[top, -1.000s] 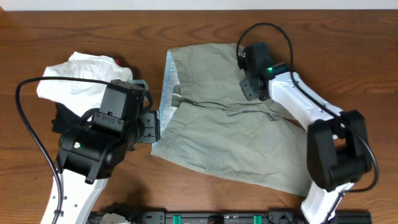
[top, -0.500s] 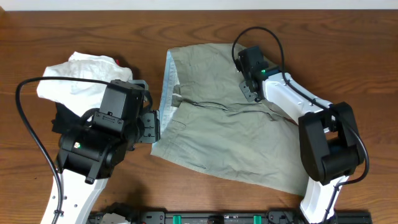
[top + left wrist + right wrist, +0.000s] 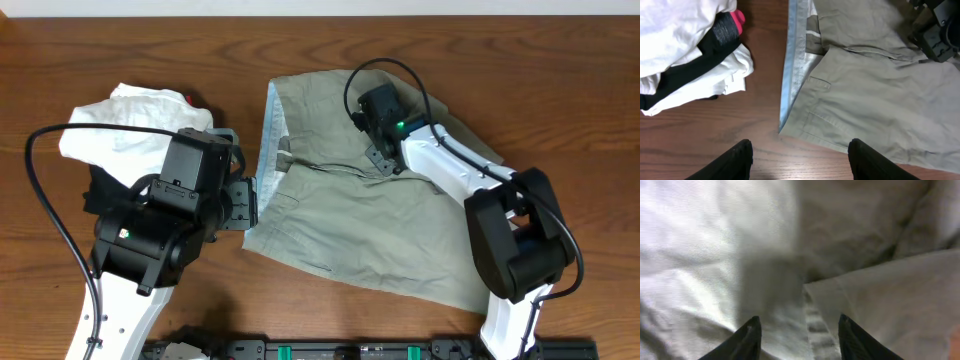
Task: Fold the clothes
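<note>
The clothes, khaki shorts (image 3: 340, 225), lie spread flat mid-table, the pale blue inner waistband (image 3: 266, 140) along their left edge. My left gripper (image 3: 243, 203) hovers open just left of the waistband. In the left wrist view that left gripper (image 3: 800, 162) is over bare wood, short of the shorts' near corner (image 3: 781, 131). My right gripper (image 3: 380, 160) sits over the shorts' upper middle. In the right wrist view this gripper (image 3: 800, 335) is open low above the khaki cloth (image 3: 715, 245), a stitched hem edge (image 3: 815, 322) running between its fingers.
A pile of white and black garments (image 3: 130, 125) with a red bit (image 3: 735, 20) lies at the left, behind my left arm. A black rail (image 3: 350, 350) runs along the table's front edge. The right arm's cable (image 3: 350, 85) loops above the shorts.
My right arm has swung left across the shorts, from the upper right part toward the middle, and its jaws have spread a little. The left arm has not moved.
</note>
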### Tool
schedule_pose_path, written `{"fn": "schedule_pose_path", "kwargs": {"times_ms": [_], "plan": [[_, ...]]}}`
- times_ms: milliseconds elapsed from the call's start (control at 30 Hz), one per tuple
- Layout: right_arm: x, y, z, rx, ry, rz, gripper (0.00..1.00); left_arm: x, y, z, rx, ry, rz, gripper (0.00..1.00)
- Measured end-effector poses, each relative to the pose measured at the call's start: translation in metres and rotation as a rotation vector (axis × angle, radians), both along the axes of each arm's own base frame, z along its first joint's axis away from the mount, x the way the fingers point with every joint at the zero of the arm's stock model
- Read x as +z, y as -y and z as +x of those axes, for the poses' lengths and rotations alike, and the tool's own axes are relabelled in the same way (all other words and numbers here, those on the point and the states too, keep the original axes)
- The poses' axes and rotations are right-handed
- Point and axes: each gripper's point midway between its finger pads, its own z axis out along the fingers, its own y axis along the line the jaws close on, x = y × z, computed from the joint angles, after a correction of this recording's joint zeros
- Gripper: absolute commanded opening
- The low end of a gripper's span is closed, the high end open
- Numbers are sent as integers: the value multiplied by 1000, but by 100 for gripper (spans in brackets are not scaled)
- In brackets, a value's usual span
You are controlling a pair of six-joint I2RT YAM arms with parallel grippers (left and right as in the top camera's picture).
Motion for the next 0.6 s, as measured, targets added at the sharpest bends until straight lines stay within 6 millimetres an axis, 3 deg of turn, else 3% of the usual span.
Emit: {"fn": "schedule_pose_path", "kwargs": {"times_ms": [433,500,600], "plan": [[8,16,18,-95,90,-30,34,0,0,-1,0,-4,1,64],[5,17,19,-106,95,-30,37,-1,-1,-2,0,-8,3,64],[-7,19,17,-121,76,-42,48,-2,-1,-3,0,-13,5,64]]}}
